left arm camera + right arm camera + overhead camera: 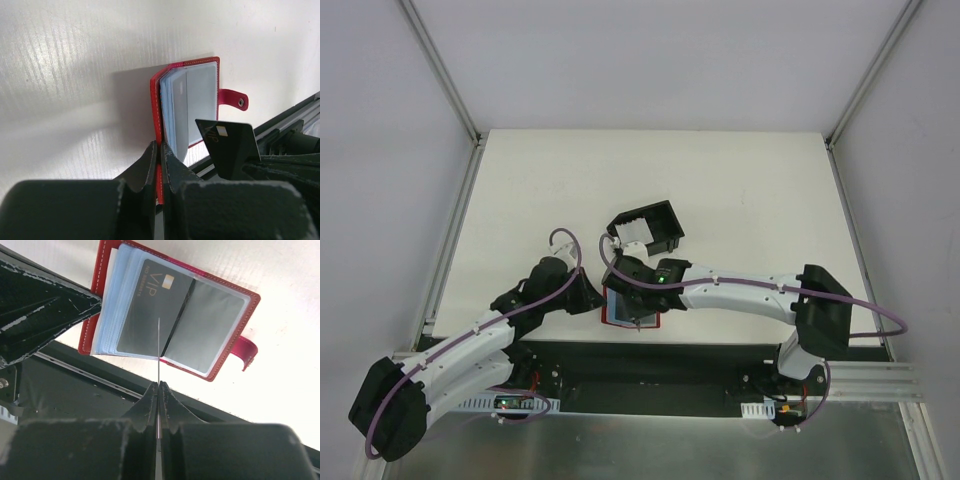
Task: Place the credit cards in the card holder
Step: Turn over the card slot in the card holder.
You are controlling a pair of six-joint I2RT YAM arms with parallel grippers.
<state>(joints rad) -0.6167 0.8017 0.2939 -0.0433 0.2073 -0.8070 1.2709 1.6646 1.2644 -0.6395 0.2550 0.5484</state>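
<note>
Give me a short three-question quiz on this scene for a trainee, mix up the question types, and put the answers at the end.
1. True or false: the left gripper is shut on the red cover of the card holder.
2. What does the right gripper hold? A: a dark card, seen edge-on by its own wrist camera. B: the snap tab. C: nothing.
3. Fill in: the sleeved card in the open holder is printed with the letters ___.
Key: 1 true; 2 A; 3 VIP.
</note>
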